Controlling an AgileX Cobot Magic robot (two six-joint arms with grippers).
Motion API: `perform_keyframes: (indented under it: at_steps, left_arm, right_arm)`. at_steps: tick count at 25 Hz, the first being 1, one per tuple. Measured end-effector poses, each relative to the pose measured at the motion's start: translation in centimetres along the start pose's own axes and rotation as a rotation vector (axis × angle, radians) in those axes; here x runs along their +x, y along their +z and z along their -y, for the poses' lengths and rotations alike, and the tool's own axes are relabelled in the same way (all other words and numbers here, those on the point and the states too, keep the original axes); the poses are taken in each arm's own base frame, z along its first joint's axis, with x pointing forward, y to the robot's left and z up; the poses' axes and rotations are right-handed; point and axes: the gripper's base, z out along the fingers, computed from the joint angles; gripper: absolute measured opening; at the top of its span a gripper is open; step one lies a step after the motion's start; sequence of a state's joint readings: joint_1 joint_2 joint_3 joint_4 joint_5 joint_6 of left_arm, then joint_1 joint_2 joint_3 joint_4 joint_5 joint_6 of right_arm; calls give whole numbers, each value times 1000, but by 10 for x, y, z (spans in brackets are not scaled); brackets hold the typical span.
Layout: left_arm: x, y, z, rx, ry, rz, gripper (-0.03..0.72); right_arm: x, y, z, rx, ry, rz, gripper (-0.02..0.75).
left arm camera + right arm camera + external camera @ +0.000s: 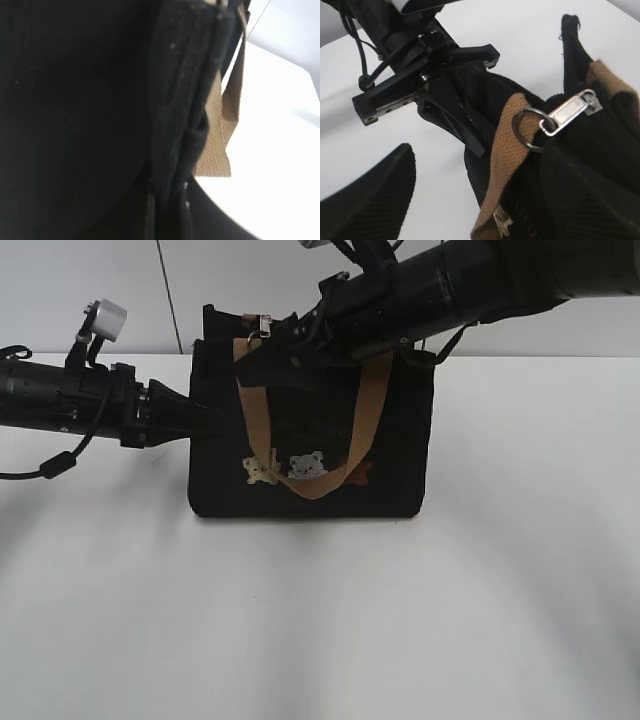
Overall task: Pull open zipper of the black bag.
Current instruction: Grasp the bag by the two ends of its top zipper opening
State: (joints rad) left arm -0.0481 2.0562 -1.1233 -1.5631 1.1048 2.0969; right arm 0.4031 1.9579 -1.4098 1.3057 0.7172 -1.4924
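Observation:
The black bag point(390, 440) stands upright mid-table, its tan handle point(372, 410) draped over the bear patches. At its left side my left gripper point(205, 418) is shut on the bag's end seam point(175, 125); in the left wrist view black fabric runs between the jaws. My right gripper point(285, 345) reaches over the bag's top from the right and stands open. The zipper's silver pull point(567, 112) with its round ring point(525, 131) lies at the top left corner, just ahead of the right gripper point(480, 160) and untouched. The arm hides the zip line.
White tabletop point(320, 620) stretches in front of the bag and to both sides. A pale wall point(90, 280) rises close behind the bag. The left arm's cable point(60, 462) hangs low at the far left.

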Motion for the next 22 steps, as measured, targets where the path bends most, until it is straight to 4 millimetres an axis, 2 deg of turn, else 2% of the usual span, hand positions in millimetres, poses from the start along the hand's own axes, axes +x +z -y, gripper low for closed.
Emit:
perform_keyframes:
  at_steps: [15,22]
  left_arm:
    - [0,0,0,-3,-4,-1,27]
    - [0,0,0,-4,-5,0,27]
  right_arm:
    - [5,7,10,70,43,12,586]
    - [12,13,13,64,77,11,497]
